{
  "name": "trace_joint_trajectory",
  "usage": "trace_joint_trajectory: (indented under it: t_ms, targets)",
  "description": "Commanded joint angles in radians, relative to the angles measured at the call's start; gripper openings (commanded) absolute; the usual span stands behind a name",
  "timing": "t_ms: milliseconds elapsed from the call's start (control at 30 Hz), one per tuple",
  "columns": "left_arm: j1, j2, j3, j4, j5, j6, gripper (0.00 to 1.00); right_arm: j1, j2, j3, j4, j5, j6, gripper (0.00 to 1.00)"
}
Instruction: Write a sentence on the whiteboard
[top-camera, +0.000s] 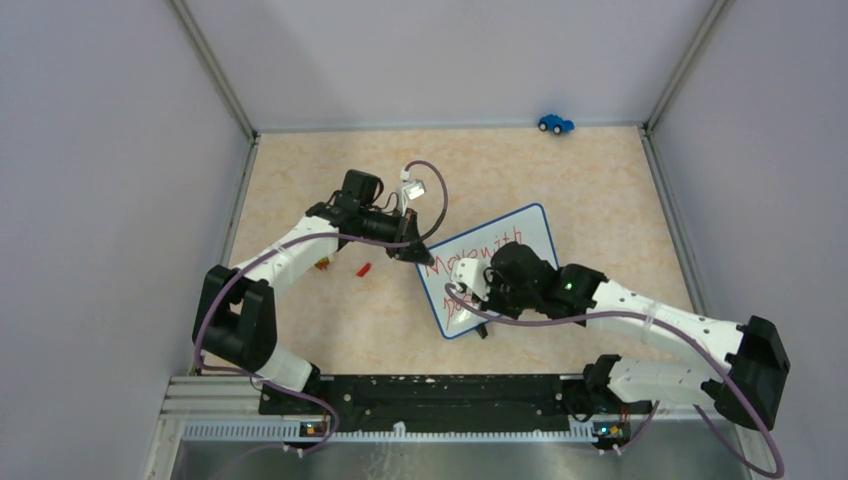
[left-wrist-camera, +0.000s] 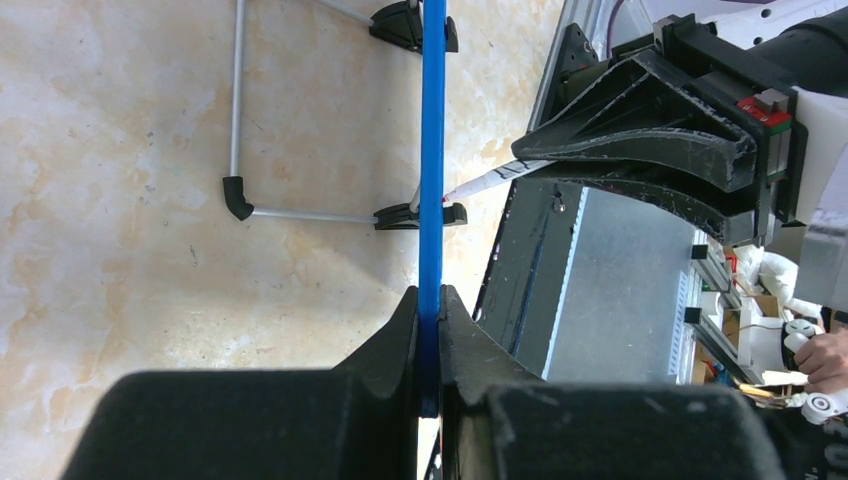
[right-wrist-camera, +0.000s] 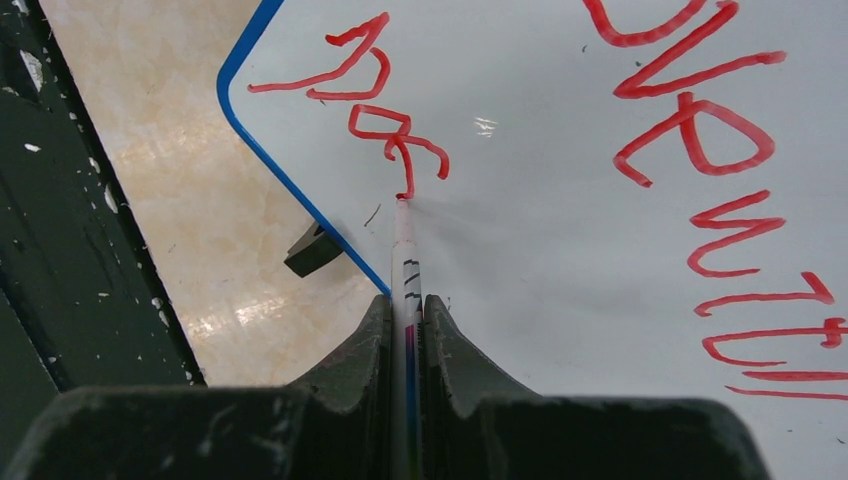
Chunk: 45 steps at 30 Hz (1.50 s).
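While the whiteboard sits angled mid-table, blue rim, the left gripper is clamped on its edge. Right gripper pinches a marker, tip touching the red sentence, second line a scrawl.

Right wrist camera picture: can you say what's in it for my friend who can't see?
The right gripper is shut on a thin marker, its tip at the end of a red scribble on the whiteboard. More red writing fills the board's right side. Tan table shows beyond the board's blue rim.
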Motion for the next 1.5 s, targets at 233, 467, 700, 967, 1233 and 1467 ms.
trace_joint_trajectory:
  t_ms: [233, 467, 700, 967, 1233, 1467]
  targets:
    - [0.016, 0.009, 0.003, 0.024, -0.056, 0.005, 0.00, 0.040, 0.081, 0.068, 0.029, -0.025, -0.014, 0.00]
    - [0.016, 0.013, 0.004, 0.025, -0.051, 0.004, 0.00, 0.014, -0.026, 0.068, 0.035, -0.062, 0.014, 0.00]
    - [0.016, 0.012, 0.007, 0.024, -0.052, 0.002, 0.00, -0.065, -0.085, 0.025, 0.027, -0.045, 0.029, 0.00]
    - [0.016, 0.017, 0.010, 0.027, -0.049, 0.000, 0.00, -0.078, -0.052, 0.033, 0.034, 0.001, 0.035, 0.00]
    - [0.016, 0.010, 0.004, 0.028, -0.048, -0.001, 0.00, -0.078, -0.012, 0.058, 0.052, 0.013, 0.045, 0.00]
    - [0.017, 0.007, 0.000, 0.028, -0.047, 0.002, 0.00, -0.075, -0.004, 0.072, 0.045, -0.033, 0.039, 0.00]
